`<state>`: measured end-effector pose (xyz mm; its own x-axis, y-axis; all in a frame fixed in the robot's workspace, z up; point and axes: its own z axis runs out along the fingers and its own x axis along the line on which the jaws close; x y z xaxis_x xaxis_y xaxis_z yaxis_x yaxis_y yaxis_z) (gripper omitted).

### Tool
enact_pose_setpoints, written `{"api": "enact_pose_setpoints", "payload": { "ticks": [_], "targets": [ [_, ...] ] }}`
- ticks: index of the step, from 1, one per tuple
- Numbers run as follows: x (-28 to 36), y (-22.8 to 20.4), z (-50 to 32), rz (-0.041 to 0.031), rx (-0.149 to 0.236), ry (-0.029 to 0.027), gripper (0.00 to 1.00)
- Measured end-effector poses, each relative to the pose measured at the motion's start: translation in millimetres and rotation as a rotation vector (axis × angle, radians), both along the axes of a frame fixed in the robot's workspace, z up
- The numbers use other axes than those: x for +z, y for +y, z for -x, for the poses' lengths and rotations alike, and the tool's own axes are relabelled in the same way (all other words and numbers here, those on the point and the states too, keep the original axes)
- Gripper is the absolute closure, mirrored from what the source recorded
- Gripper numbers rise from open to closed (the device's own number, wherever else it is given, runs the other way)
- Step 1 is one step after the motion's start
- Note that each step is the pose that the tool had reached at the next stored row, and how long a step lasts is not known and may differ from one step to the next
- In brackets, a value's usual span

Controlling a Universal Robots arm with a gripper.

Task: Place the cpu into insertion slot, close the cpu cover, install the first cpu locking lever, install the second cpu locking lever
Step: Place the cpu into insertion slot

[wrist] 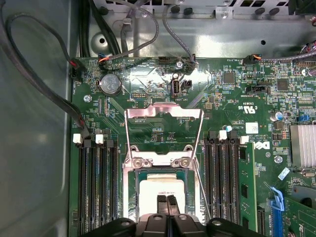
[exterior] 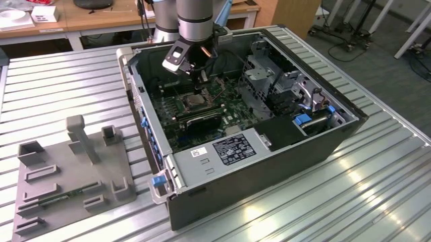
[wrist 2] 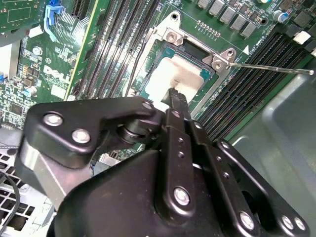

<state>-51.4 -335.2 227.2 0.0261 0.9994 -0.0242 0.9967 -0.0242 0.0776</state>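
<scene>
Already done: the cpu [wrist: 148, 195] lay flat in its socket on the motherboard [wrist: 232, 98], pale top up, so the first step looked complete.
Fingers: the gripper [wrist: 167, 198] had its fingers [wrist 2: 174, 106] pressed together with nothing pinched between them, and their tips were over the middle of the cpu's top.
Contact: in the second wrist view the tip seemed to rest on the metal, though I could not tell for certain that it touched.
Cover: the cpu cover [wrist: 163, 112] was swung open on its hinge, away from the socket, with bare board showing through its open centre; it was not closed.
Levers: a thin lever rod [wrist 2: 271, 67] stuck out free beside the socket and was not latched. The other lever was probably the dark wire along the socket's far side, which was hard to make out.
Left: by my reckoning, closing the cover and setting both levers, three steps of four.
Setting: in the exterior view the arm reached down into the open computer case [exterior: 269, 166] on the ribbed tabletop [exterior: 377, 201]. A grey fixture block [exterior: 74, 176] sat well apart on the exterior view's left.
</scene>
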Motion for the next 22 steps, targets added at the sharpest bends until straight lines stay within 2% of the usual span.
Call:
{"api": "enact_pose_setpoints", "payload": {
  "ticks": [7,8,10,11,16,22],
  "targets": [
    [0.0,0.0,0.0,0.0,0.0,0.0009,0.89],
    [-0.2,0.1,-0.2,-0.0004,0.0,0.0055,0.89],
    [-0.2,0.0,-0.4,-0.0006,0.0,0.0236,0.89],
    [-0.1,0.0,-0.5,-0.0006,0.0,0.0301,0.89],
    [-0.1,0.0,-0.4,-0.0007,0.0,0.0346,0.89],
    [-0.5,0.0,-2.6,-0.0008,0.0,0.0348,0.89]
  ]
}}
